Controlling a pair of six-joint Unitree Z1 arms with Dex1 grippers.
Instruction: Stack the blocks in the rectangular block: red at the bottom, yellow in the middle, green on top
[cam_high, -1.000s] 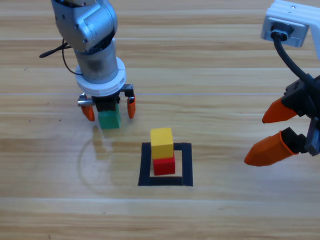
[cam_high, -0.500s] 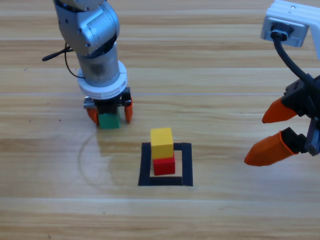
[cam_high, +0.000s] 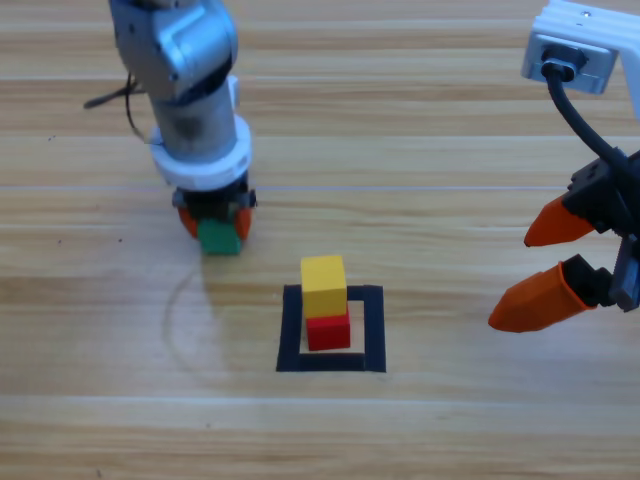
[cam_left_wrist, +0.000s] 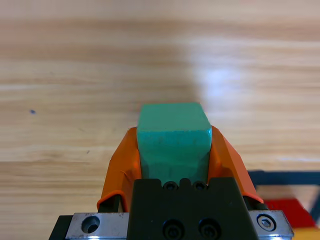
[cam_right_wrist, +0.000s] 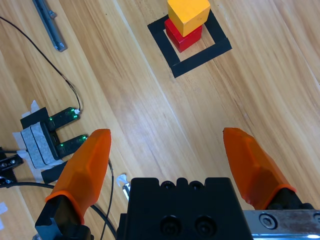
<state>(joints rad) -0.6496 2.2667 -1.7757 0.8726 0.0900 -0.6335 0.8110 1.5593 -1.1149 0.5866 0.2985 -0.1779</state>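
The yellow cube (cam_high: 323, 284) sits on the red cube (cam_high: 328, 330) inside the black tape outline (cam_high: 368, 330) near the table's middle. Up and to the left of the stack, my left gripper (cam_high: 215, 225) is shut on the green cube (cam_high: 218, 238). In the left wrist view both orange jaws press the sides of the green cube (cam_left_wrist: 172, 141), and a corner of the outline (cam_left_wrist: 287, 177) and the red cube (cam_left_wrist: 290, 211) show at the lower right. My right gripper (cam_high: 545, 265) waits open at the right edge. Its wrist view shows the yellow cube (cam_right_wrist: 188, 15) on the red cube (cam_right_wrist: 186, 34).
A thin black cable (cam_high: 110, 100) trails behind the left arm. In the right wrist view, a taped sensor bracket (cam_right_wrist: 47, 134), loose cables (cam_right_wrist: 50, 60) and a grey bar (cam_right_wrist: 50, 25) lie off to the side.
The left gripper's jaws have shut from wide open onto the green cube, and the arm has shifted slightly. The stack and the right arm have not moved.
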